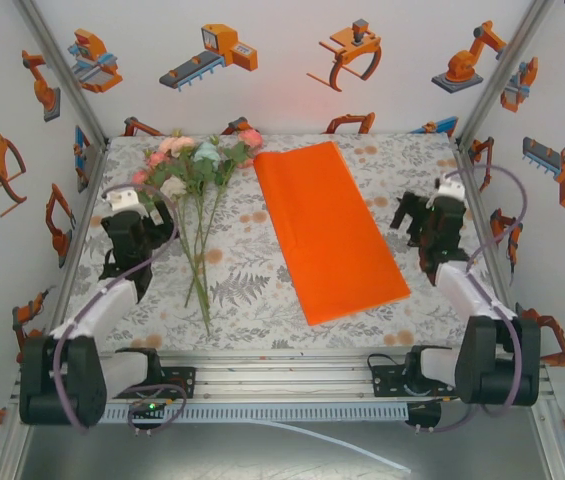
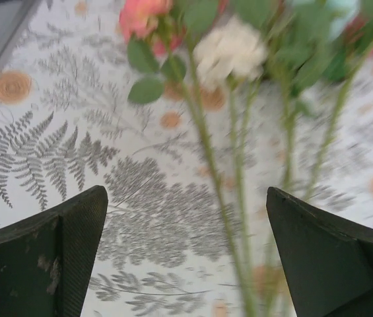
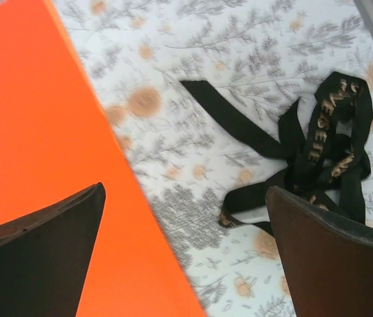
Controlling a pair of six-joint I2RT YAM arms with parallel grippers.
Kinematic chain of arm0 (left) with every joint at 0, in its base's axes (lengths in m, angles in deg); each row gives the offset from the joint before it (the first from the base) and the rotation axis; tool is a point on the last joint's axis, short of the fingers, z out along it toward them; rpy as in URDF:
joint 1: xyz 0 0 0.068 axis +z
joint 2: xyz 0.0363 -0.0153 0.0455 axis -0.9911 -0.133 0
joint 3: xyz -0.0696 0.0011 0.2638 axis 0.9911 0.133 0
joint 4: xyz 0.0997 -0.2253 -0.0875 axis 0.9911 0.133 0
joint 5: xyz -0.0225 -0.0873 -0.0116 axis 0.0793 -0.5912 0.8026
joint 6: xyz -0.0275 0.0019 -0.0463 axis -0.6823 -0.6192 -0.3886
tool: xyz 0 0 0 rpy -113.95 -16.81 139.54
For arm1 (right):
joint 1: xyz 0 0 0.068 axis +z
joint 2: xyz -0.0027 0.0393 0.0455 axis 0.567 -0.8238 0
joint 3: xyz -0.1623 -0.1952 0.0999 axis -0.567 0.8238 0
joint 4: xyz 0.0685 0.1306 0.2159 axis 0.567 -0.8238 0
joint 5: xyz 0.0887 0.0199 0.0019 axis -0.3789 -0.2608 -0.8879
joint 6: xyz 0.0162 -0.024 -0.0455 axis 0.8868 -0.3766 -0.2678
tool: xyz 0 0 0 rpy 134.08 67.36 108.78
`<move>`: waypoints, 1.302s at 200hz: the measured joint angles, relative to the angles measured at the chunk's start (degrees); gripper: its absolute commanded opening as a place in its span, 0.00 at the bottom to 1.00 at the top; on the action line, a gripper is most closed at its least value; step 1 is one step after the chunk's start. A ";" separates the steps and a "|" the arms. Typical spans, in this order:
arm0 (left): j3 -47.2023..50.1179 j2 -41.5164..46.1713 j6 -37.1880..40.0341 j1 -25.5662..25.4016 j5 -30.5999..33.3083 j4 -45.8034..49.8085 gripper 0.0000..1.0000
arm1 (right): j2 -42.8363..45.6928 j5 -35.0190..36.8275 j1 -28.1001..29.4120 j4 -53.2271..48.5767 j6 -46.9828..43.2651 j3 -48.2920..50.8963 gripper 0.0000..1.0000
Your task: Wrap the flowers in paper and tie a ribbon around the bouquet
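Flowers: pink, white, pale-green heads at 11 o'clock. Paper: plain orange, flat. Ribbon: black, lettered, crumpled. Left gripper, right gripper: jaws apart, empty.

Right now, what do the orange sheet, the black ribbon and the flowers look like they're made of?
The paper: thin paper, seemingly matte, lying flat with crisp straight edges. The ribbon: probably woven fabric, dull black with pale lettering, flopping in soft loops. The flowers: likely artificial, cloth-like petals on thin, plastic-looking stems; blur leaves this uncertain.
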 measured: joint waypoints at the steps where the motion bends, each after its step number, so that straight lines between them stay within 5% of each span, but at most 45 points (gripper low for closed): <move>1: -0.31 0.20 -0.33 -0.04 -0.04 0.42 0.97 | 0.00 -0.17 -0.02 -0.48 0.11 -0.44 1.00; 23: -10.56 1.84 -9.44 -3.23 -2.01 11.78 0.97 | -2.60 -7.04 -0.26 -13.53 2.34 -11.52 1.00; 45: -19.26 -2.05 -16.74 -11.74 -4.94 19.74 0.98 | -9.79 -13.81 -0.72 -23.23 2.51 -18.84 1.00; 79: -24.92 -13.35 -25.22 -26.62 -8.28 25.94 0.93 | -18.86 -18.73 -4.09 -32.30 2.47 -20.33 0.99; 107: -27.85 -24.28 -29.59 -33.35 -10.32 28.79 0.91 | -22.99 -22.10 -6.16 -35.54 2.27 -20.83 0.97; 169: -32.61 -37.20 -32.52 -35.89 -15.61 28.74 0.86 | -27.39 -28.06 -6.08 -35.85 2.32 -20.87 0.93; 260: -33.31 -42.21 -33.57 -36.26 -19.45 26.82 0.78 | -30.84 -30.80 -4.50 -35.04 2.49 -20.70 0.91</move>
